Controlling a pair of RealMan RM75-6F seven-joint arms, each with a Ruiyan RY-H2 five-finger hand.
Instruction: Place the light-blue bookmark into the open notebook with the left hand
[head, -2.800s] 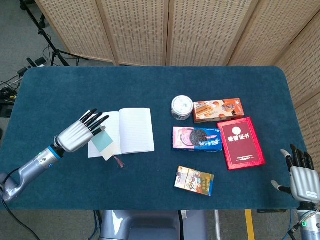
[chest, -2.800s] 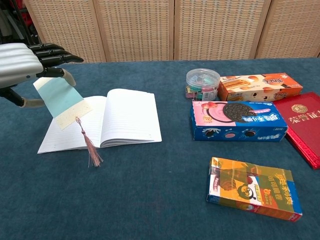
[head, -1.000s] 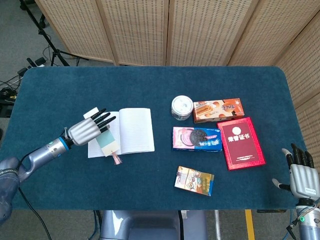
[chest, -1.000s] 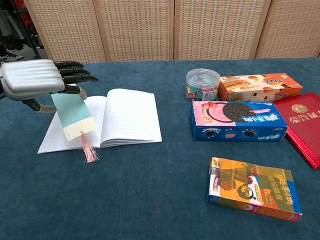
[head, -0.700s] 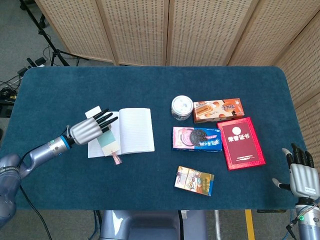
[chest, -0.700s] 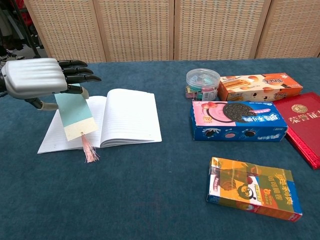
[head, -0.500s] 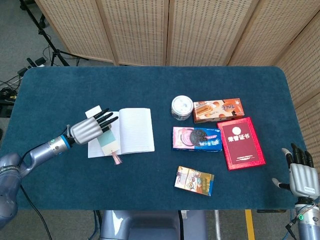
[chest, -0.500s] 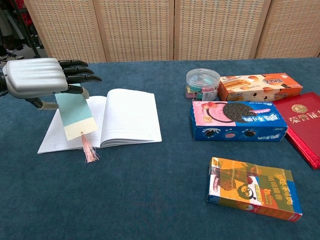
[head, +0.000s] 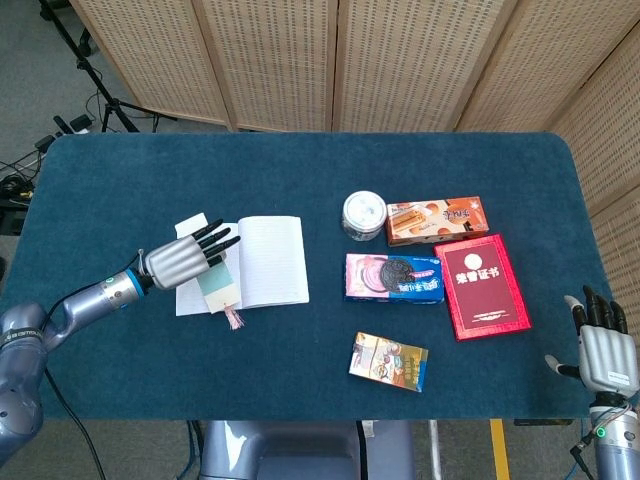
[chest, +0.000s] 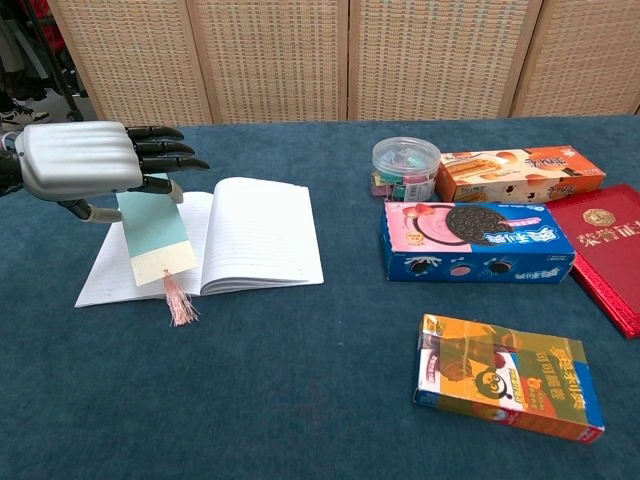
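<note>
1. The left hand (chest: 85, 160) hovered over the left page of the open notebook (chest: 255, 235), palm down; it held the light-blue bookmark (chest: 155, 235) around its middle between thumb and fingers, the dark fingertips (chest: 185, 163) pointing toward the spine.
2. The bookmark hung slanted over the left page; its cream lower end and pink tassel (chest: 180, 300) reached the notebook's near edge, the tassel trailing onto the blue tablecloth (chest: 300, 400); whether the card lay flat on the paper could not be told.
3. In the head view the same hand (head: 180, 262) and bookmark (head: 216, 283) covered the left page of the notebook (head: 270, 260).
4. The right hand (head: 603, 350) hovered at the table's near right corner, well apart from everything, fingers straight, slightly apart and holding nothing.
5. Right of the notebook stood a clear round tub of clips (chest: 405, 165), just beside an orange biscuit box (chest: 520, 172); in front of them lay an Oreo box (chest: 475, 240) and a red certificate folder (chest: 605, 250); nearer the camera lay a small orange-and-blue snack box (chest: 510, 388).
</note>
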